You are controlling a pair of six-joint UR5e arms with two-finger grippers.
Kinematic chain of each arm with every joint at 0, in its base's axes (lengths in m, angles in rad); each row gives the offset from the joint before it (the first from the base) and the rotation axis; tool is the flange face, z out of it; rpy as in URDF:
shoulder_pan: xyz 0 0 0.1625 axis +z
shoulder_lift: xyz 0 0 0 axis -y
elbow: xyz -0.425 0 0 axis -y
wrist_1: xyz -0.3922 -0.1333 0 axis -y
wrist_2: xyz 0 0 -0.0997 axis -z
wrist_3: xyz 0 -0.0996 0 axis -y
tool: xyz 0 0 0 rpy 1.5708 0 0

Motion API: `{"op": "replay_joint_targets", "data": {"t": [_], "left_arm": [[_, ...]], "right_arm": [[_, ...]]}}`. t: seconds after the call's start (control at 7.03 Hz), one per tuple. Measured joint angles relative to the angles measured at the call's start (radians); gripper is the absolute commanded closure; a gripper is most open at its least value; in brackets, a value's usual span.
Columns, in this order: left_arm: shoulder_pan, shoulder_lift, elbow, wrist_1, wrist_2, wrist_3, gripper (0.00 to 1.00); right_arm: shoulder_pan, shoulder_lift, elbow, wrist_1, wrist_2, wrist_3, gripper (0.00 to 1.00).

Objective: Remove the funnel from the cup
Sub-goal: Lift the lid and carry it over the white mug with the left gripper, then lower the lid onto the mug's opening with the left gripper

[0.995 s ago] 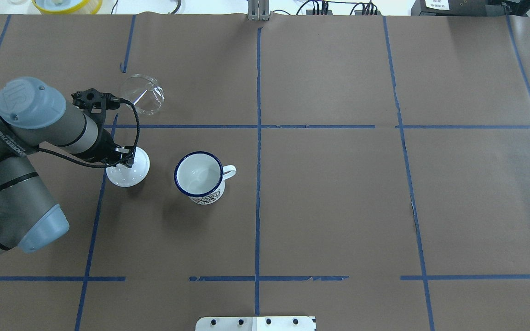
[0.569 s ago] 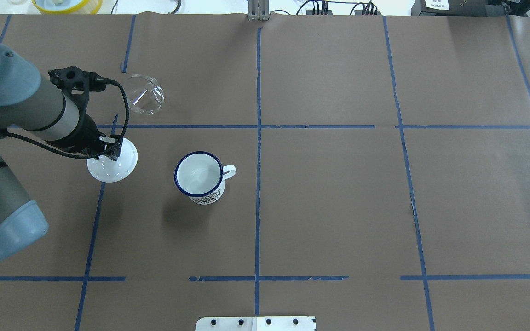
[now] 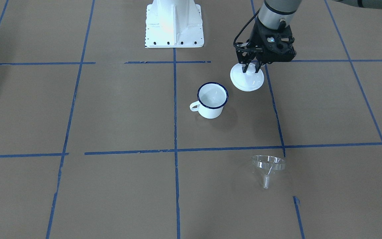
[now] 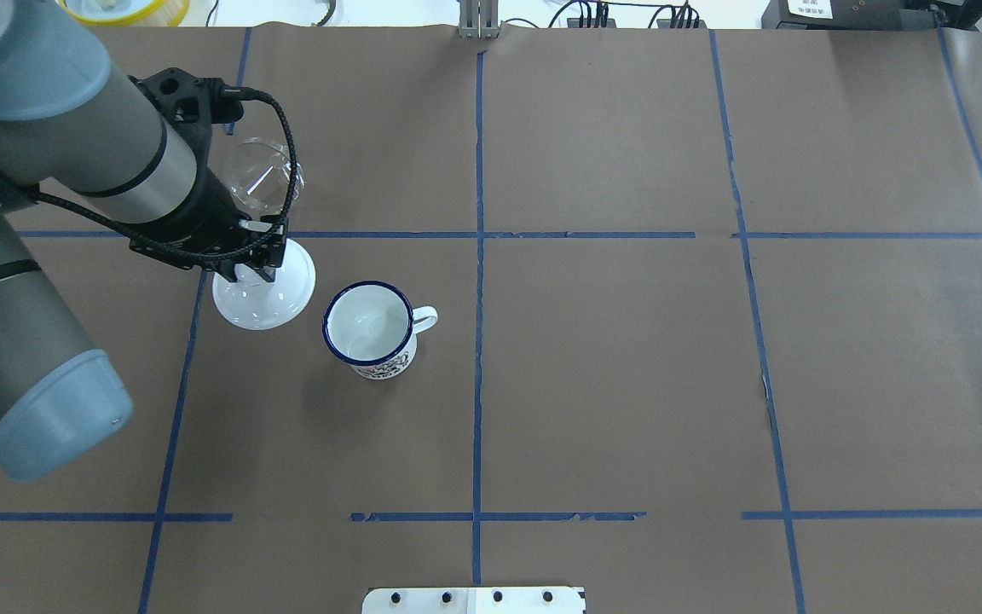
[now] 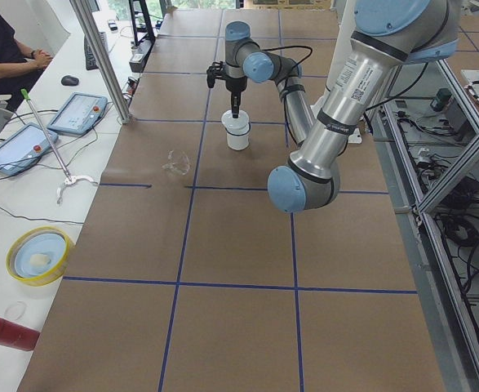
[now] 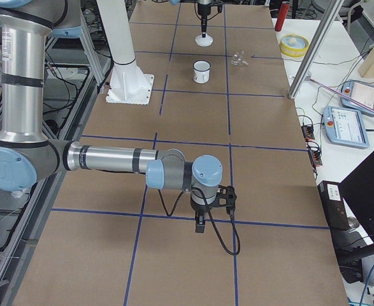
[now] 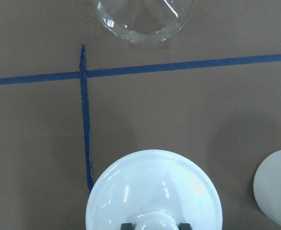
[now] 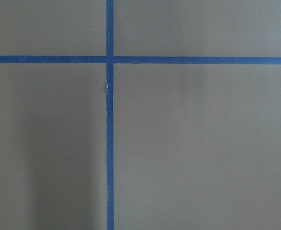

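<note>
Left arm (image 4: 73,128): enters upper left of overhead frame; left tool (image 4: 257,275) vertical, clamped on white lid (image 4: 268,300) knob. Right arm (image 6: 110,158): stretched low, lower centre of right-side frame; right tool (image 6: 200,224) empty, open or closed indiscernible.

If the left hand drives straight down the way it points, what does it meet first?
The lid the left hand grips would land on bare table, beside the cup; height unclear.

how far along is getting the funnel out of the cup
Done: the funnel lies on the table, well apart from the cup, which stands empty. In hand: the left claw grips a white lid by its knob, beside the cup. Left: nothing for the funnel itself; the lid may be headed for the cup.
</note>
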Motion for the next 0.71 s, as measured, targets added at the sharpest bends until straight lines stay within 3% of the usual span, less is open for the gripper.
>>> {"op": "replay_joint_targets", "data": {"t": [0.28,0.71], "left_arm": [[0.078,-0.1,0.118,-0.015,0.015,-0.082,1.0],[0.134,-0.12,0.22,-0.099,0.075,-0.132,1.0]], "right_arm": [[0.0,0.0,0.0,0.0,0.0,0.0,0.0],[0.0,0.0,0.0,0.0,0.0,0.0,0.0]]}}
